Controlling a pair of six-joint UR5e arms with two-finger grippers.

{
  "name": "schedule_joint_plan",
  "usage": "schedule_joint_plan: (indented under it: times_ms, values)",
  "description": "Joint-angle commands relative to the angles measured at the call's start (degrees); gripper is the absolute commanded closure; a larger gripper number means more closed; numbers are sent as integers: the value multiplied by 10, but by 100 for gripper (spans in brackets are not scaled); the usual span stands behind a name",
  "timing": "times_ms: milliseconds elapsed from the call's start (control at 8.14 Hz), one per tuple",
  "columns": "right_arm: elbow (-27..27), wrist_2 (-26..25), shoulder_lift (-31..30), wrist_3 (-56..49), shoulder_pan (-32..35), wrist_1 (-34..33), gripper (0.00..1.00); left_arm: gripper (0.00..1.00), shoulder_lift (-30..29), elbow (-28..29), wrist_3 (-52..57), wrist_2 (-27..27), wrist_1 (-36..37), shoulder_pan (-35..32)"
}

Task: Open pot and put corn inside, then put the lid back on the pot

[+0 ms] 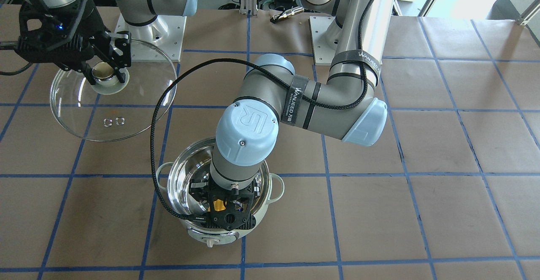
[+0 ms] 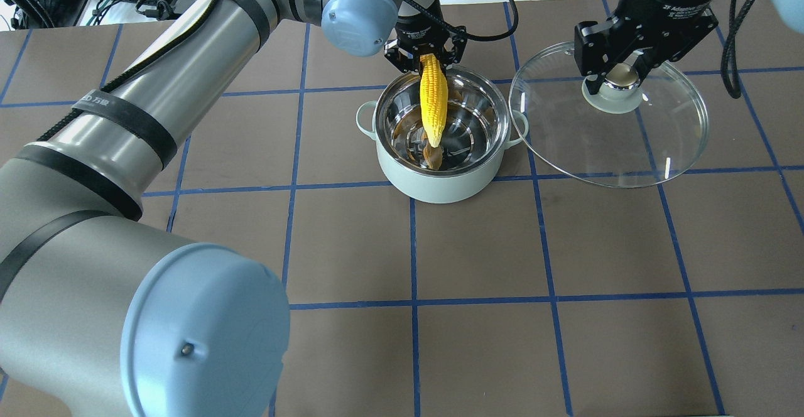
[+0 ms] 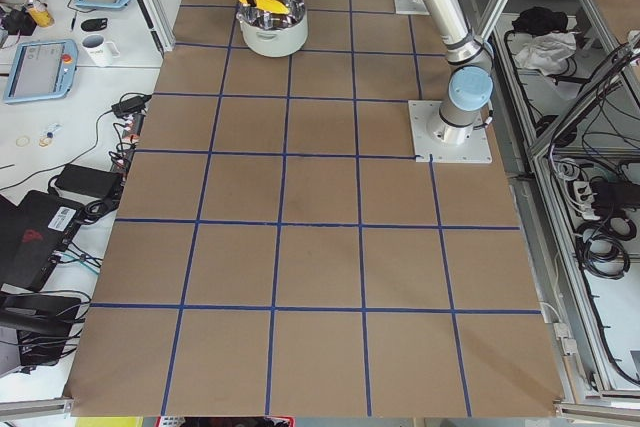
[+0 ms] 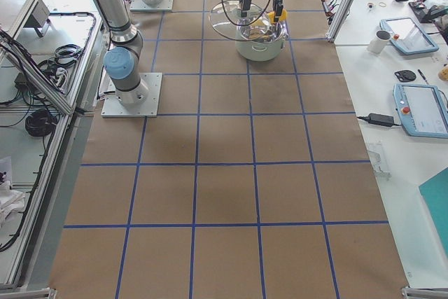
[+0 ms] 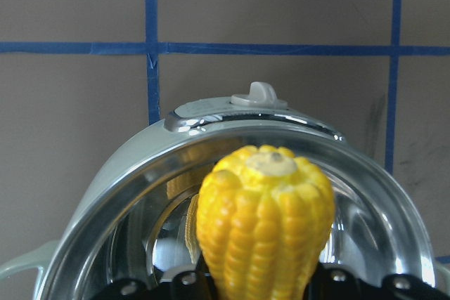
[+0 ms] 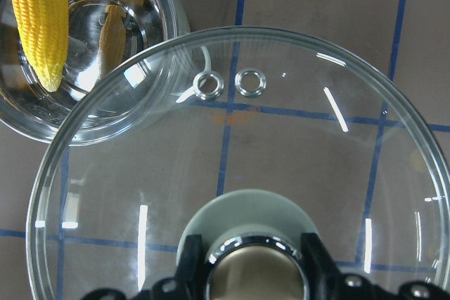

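The mint-green pot point(image 2: 440, 188) stands open, its steel bowl bare inside. My left gripper point(image 2: 427, 59) is shut on the yellow corn point(image 2: 433, 100) and holds it over the far side of the bowl, tapered end pointing down inside the rim. The corn also shows in the left wrist view point(image 5: 264, 223), above the pot's rim point(image 5: 140, 152). My right gripper point(image 2: 619, 75) is shut on the knob of the glass lid point(image 2: 628, 147) and holds it beside the pot on my right, above the table. Its edge overlaps the pot's right handle in the overhead view.
The brown table point(image 2: 477, 247) has a blue tape grid. The left arm's wrist point(image 1: 249, 132) hangs over the pot in the front view. The arm bases point(image 1: 152, 31) stand at the table's robot side. Tablets and a mug point(image 4: 383, 38) lie on side benches.
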Motion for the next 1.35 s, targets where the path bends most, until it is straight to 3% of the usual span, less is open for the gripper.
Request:
schedule_joint_plan:
  times_ms: [0, 123, 246, 368, 860, 1228]
  values:
    - [0, 5, -1, 5, 2, 2, 71, 71, 7, -45, -4, 35, 20, -1]
    - [0, 6, -1, 6, 2, 3, 71, 44, 6, -51, -3, 35, 25, -1]
    - [0, 6, -1, 6, 2, 3, 71, 31, 5, -51, 3, 36, 34, -1]
    - [0, 6, -1, 6, 2, 2, 71, 23, 3, -52, 3, 35, 58, -1]
    - [-1, -2, -3, 6, 2, 2, 71, 12, 31, -48, 12, 35, 51, -1]
    - [-2, -2, 10, 7, 3, -29, 71, 8, 112, -50, 81, 35, -51, 7]
